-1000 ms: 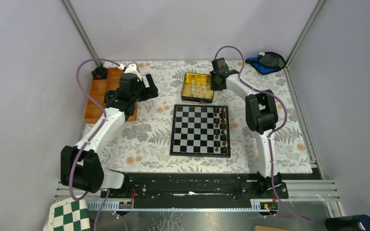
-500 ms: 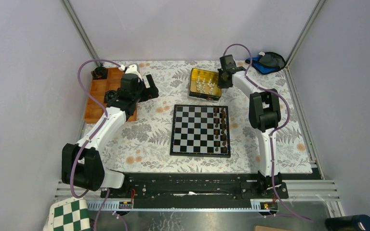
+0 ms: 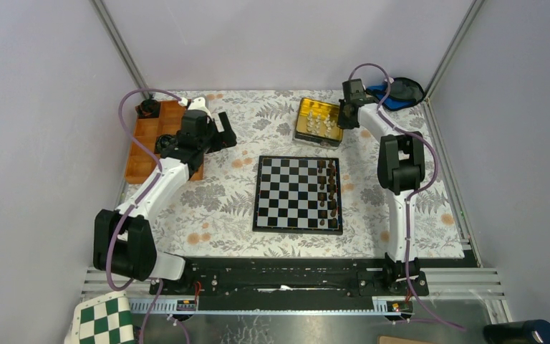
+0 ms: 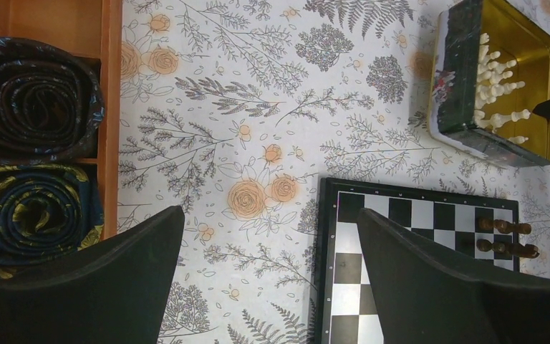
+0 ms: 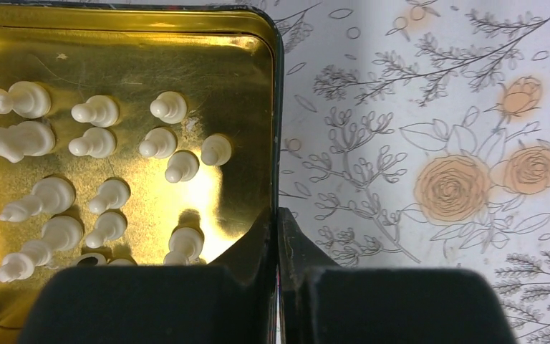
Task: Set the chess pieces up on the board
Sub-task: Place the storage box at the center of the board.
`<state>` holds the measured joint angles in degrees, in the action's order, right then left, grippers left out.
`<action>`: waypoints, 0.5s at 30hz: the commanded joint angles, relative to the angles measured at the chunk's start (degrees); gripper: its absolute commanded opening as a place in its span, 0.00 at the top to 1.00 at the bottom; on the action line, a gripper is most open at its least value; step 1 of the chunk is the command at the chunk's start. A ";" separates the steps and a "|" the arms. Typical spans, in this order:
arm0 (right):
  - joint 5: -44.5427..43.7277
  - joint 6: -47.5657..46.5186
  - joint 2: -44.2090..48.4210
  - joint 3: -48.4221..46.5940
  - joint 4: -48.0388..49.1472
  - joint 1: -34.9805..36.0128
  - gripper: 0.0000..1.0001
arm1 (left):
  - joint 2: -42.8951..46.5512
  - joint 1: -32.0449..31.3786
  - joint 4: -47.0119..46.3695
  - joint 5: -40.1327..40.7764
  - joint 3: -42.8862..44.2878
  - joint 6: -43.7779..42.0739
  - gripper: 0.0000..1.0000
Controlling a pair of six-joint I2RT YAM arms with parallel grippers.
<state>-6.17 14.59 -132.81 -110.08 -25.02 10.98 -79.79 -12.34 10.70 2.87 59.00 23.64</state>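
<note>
Floral tablecloth (image 3: 222,208); chess pieces (image 5: 97,111) in tin (image 5: 129,50).

Robot test cell in a lab, not a lived-in room.

Plain grey panels (image 3: 272,43) close in three sides, held by aluminium posts (image 3: 118,43). A left arm (image 3: 154,186) and a right arm (image 3: 397,201) are bolted to a black rail (image 3: 286,276) along the near edge of a floral-clothed desk (image 3: 215,208), with purple cables (image 3: 147,90) looped over them. Staged props only: the board (image 3: 286,193) mid-desk, a gold-lined tin (image 3: 301,123) near the far edge, a wooden tray (image 3: 143,161) towards the far left corner.
</note>
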 commanded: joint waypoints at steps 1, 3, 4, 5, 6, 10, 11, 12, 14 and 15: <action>-2.01 -1.62 5.24 -2.72 0.77 -1.22 1.00 | -0.64 -0.19 -2.70 0.31 0.44 0.10 0.01; -3.06 -2.20 5.96 -2.43 0.63 -1.52 1.00 | -0.78 -0.14 -2.66 0.16 0.69 0.01 0.01; -3.71 -2.38 6.29 -2.28 0.59 -1.76 1.00 | -0.88 -0.14 -2.70 0.05 0.87 -0.09 0.01; -4.05 -2.57 6.64 -2.02 0.62 -2.02 1.00 | -0.94 -0.14 -2.70 0.03 1.04 -0.15 0.01; -4.50 -2.72 7.06 -1.86 0.54 -2.35 1.00 | -1.04 -0.14 -2.70 -0.05 1.17 -0.21 0.01; -5.80 -3.44 8.31 -1.34 0.15 -3.91 1.00 | -1.31 -0.14 -2.67 -0.48 1.61 -0.43 0.01; -6.12 -3.66 8.76 -1.02 0.21 -4.35 1.00 | -1.33 -0.13 -2.70 -0.57 1.71 -0.48 0.01; -6.52 -4.02 9.18 -0.69 0.23 -4.65 1.00 | -1.38 -0.14 -2.77 -0.65 1.77 -0.52 0.01; -7.84 -4.89 10.06 0.00 0.12 -5.13 1.00 | -1.59 -0.10 -2.87 -0.97 1.82 -0.54 0.01; -8.37 -5.14 10.45 0.30 -0.17 -5.32 1.00 | -1.67 -0.14 -2.88 -1.09 1.92 -0.60 0.01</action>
<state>-11.40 11.11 -129.38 -109.91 -26.13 6.90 -80.99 -12.34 10.68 2.76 59.00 23.62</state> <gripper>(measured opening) 0.055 0.987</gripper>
